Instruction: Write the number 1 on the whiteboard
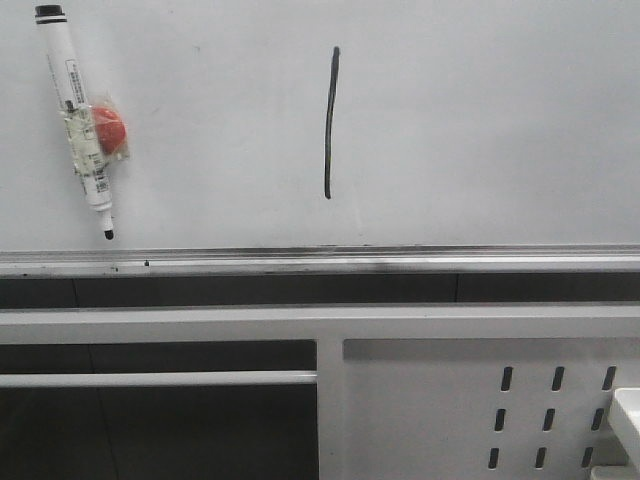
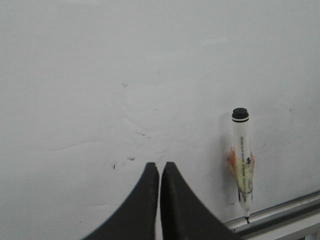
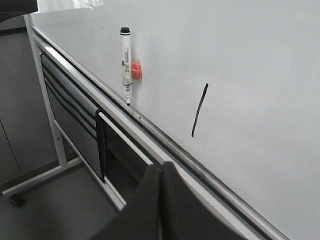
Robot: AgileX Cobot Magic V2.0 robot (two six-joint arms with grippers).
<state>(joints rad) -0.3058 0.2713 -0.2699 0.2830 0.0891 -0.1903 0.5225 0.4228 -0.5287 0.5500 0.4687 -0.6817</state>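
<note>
The whiteboard [image 1: 480, 120] fills the upper front view, with a silver rail [image 1: 400, 258] along its lower edge. The number 1 [image 1: 330, 122], a thin dark slightly curved vertical stroke, stands near the board's middle; it also shows in the right wrist view [image 3: 200, 110]. A white marker [image 1: 78, 120] with a black cap hangs on the board at the left, tip down, by a red-orange holder [image 1: 110, 130]. My left gripper [image 2: 159, 167] is shut and empty, facing the board left of the marker [image 2: 242, 160]. My right gripper [image 3: 161, 167] is shut and empty, below the rail.
Below the rail run a dark gap and a white metal frame [image 1: 300, 322] with a perforated panel [image 1: 550, 405] at the lower right. A white object's corner [image 1: 628, 415] shows at the right edge. Small dark specks [image 2: 122, 162] mark the board. The stand's leg and a caster [image 3: 17, 200] rest on the grey floor.
</note>
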